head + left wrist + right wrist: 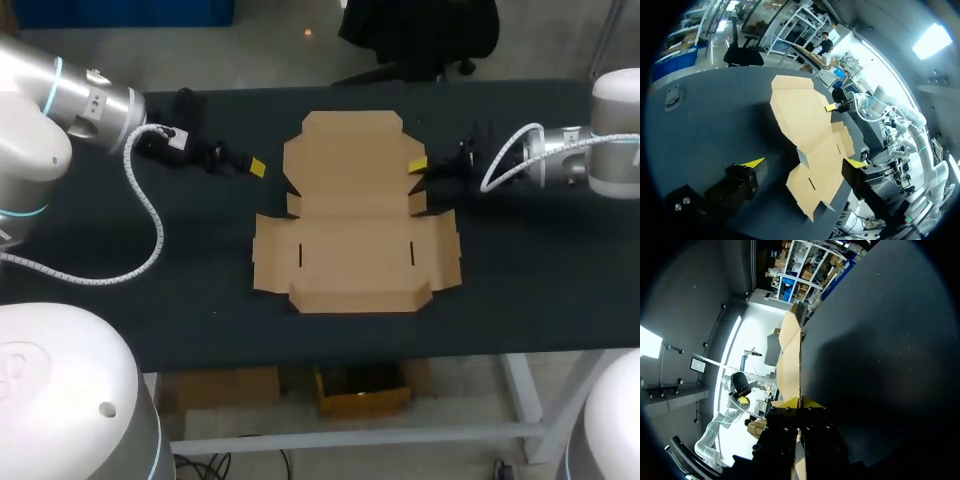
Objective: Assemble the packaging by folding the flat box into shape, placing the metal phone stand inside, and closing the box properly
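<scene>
A flat, unfolded brown cardboard box (355,215) lies in the middle of the black table (530,290), also seen ahead of my left gripper as the box (805,115). My left gripper (250,165) hovers just left of the box's far panel, and in its own wrist view the left gripper (804,162) stands wide open with nothing between its fingers. My right gripper (418,166) is at the far panel's right edge. In the right wrist view the cardboard (789,355) runs edge-on into the right gripper (799,402), which is shut on it. The phone stand shows in the left wrist view.
Bare black tabletop (200,260) surrounds the box on the left, right and front. The small grey phone stand lies on the table far from the box, off to the side of my left gripper. The table's front edge (330,358) runs close below the box.
</scene>
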You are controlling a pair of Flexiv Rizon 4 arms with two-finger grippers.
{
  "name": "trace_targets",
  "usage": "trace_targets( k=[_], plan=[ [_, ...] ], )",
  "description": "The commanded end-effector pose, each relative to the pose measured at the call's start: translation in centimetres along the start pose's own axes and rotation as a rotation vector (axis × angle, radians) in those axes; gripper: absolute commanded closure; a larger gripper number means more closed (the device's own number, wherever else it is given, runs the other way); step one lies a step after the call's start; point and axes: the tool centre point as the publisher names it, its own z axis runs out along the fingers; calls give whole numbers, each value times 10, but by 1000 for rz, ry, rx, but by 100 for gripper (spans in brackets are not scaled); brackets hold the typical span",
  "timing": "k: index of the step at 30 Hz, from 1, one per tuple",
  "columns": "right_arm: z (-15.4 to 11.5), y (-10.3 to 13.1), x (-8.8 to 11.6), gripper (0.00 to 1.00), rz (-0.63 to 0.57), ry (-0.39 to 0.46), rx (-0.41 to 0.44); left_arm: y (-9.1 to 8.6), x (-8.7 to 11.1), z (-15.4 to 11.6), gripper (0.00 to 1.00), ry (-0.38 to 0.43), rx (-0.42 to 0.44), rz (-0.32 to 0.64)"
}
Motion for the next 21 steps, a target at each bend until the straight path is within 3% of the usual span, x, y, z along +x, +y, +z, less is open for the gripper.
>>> trace_targets(
  k=[1, 21],
  plan=[
    [6, 4, 3, 100, -23, 17, 17, -5, 1, 4, 0, 53, 41, 52],
    [-6, 7, 35, 100, -169, 47, -13, -38, -15, 21, 0, 68, 110, 70]
  ],
)
